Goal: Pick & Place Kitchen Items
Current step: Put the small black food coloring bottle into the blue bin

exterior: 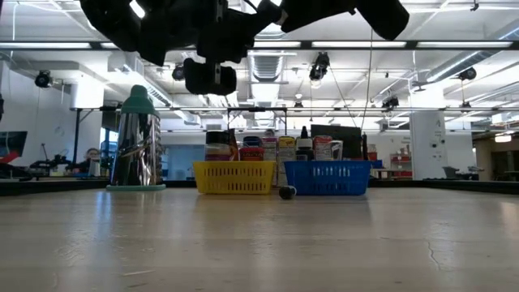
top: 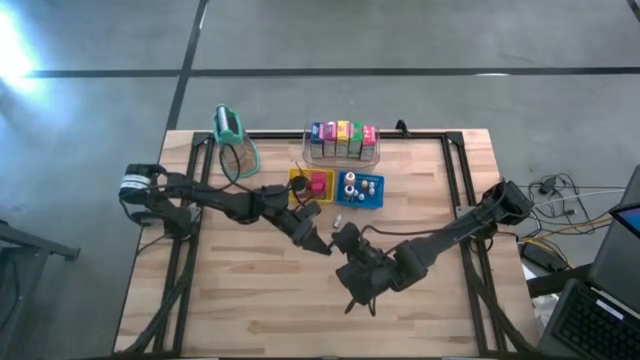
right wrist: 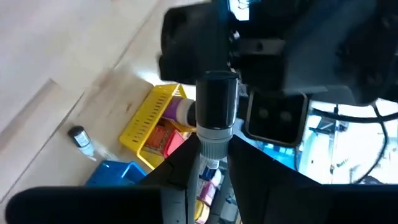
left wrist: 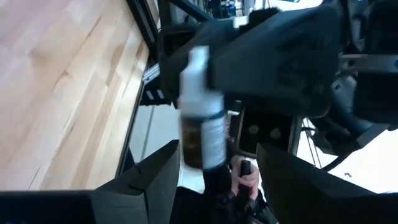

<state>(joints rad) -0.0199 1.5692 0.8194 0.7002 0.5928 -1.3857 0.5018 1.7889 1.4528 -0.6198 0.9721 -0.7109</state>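
Note:
A small bottle [left wrist: 202, 124] with a white cap and a dark, labelled body hangs above the middle of the table, between my two grippers, which meet tip to tip. My right gripper [right wrist: 212, 158] is shut on it. My left gripper [left wrist: 217, 155] faces it from the table's left, open. Its fingers stand on either side of the bottle's body, with a clear gap at one side. From above, the left gripper [top: 322, 243] and the right gripper [top: 343, 238] almost touch each other. My right gripper pinches the bottle's narrow white cap end [right wrist: 211, 146] between its two fingers. The fingers come from the table's right, slanting down, and lie along the bottle. The dark body [right wrist: 217, 99] sticks out past the fingertips toward the left gripper, clear of the table. My left gripper: whether a finger touches the bottle's body, I cannot tell.
A yellow tray [top: 310, 185] and a blue tray [top: 360, 190] with small items stand just beyond the grippers. A clear bin [top: 342, 140] of colourful cartons stands behind them. A tall container with a teal top [top: 232, 140] stands far left. A tiny bottle [top: 338, 220] lies on the wood.

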